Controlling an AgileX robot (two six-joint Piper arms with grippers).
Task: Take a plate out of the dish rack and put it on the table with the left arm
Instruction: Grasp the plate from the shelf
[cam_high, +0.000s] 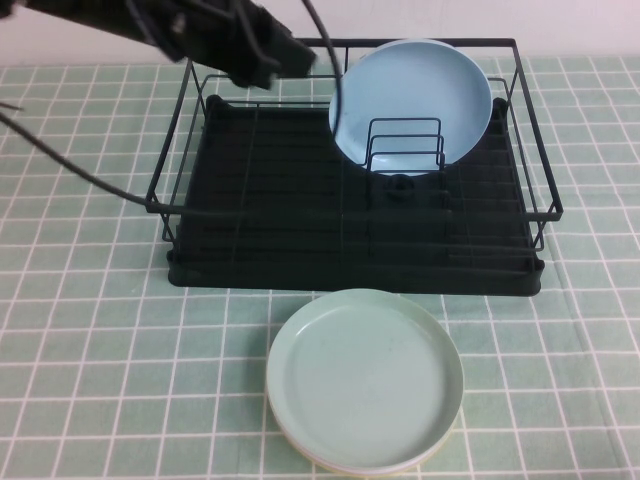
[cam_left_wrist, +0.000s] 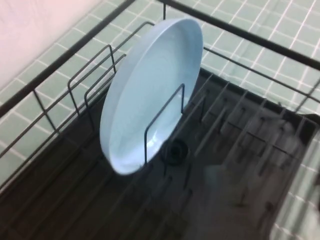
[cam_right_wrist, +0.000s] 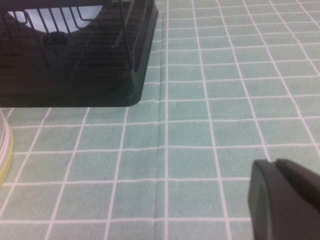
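Note:
The sky-blue plate (cam_high: 410, 100) stands on edge in the upright wire holders at the back right of the black dish rack (cam_high: 350, 215). It also shows in the left wrist view (cam_left_wrist: 145, 95), leaning in the holders. My left gripper (cam_high: 292, 57) hovers over the rack's back left rim, just left of the plate and apart from it. My right gripper (cam_right_wrist: 277, 167) shows only in the right wrist view, shut and empty, low over the table (cam_right_wrist: 200, 125) to the right of the rack (cam_right_wrist: 75, 55).
A pale mint-green plate (cam_high: 365, 380) lies flat on the table (cam_high: 90, 330) in front of the rack, on top of another plate. The left arm's black cable (cam_high: 70, 165) loops across over the rack.

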